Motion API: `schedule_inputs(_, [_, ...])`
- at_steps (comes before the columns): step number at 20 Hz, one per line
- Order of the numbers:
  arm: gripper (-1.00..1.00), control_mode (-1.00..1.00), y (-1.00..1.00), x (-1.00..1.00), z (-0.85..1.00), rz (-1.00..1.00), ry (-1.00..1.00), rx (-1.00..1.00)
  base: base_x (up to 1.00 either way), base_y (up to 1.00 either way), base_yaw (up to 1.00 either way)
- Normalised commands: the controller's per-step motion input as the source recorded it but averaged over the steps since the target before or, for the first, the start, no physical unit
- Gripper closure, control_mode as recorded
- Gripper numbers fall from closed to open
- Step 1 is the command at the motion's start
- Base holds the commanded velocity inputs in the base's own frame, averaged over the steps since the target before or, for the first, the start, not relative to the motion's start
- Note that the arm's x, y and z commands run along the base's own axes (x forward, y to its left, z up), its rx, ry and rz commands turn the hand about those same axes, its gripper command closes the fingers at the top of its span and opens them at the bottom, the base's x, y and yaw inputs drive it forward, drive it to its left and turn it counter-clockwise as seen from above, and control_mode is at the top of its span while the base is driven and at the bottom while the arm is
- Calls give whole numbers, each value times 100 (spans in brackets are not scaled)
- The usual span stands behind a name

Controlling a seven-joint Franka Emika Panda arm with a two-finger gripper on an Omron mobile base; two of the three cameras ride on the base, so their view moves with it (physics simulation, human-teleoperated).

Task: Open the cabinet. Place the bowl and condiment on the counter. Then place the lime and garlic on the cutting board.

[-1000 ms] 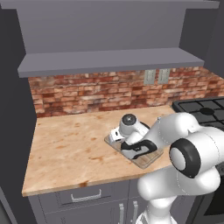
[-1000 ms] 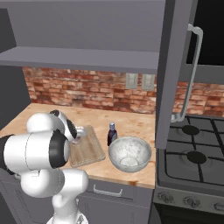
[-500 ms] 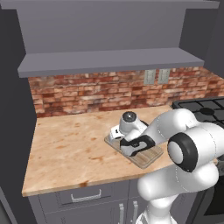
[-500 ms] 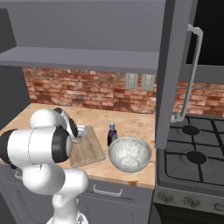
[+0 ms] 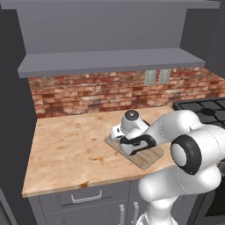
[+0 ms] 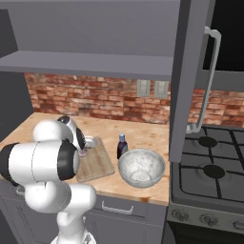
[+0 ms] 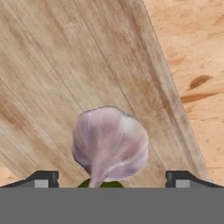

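Brick backs the tan table (image 5: 66, 149), where the cutting board (image 7: 57, 78) lies. On the board the garlic (image 7: 109, 144) rests free between the spread tips of the claw (image 7: 109, 179), a sliver of green lime (image 7: 103, 185) beneath it. Rightward stand the condiment (image 6: 122, 146), the bowl (image 6: 141, 167) and the open cabinet (image 6: 190, 76).

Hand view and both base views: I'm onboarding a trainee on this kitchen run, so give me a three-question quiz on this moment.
1. True or false: the garlic lies on the cutting board.
2. What stands directly behind the bowl? A) condiment B) kettle C) mug
3. The gripper fingers stand ____ on either side of the garlic.

Key: 1 true; 2 A, the condiment; 3 apart, not touching it.
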Motion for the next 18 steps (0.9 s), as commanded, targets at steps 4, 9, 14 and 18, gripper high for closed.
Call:
schedule_inputs(4, [-100, -100, 0, -13, 15, -2, 0, 0, 0, 0, 0])
schedule_inputs(9, [-100, -100, 0, -12, 32, -3, 0, 0, 0, 0, 0])
schedule_inputs(14, [-100, -100, 0, -8, 43, -3, -1, 0, 0, 0, 0])
schedule_inputs(18, [-100, -100, 0, -7, 44, -3, -1, 0, 0, 0, 0])
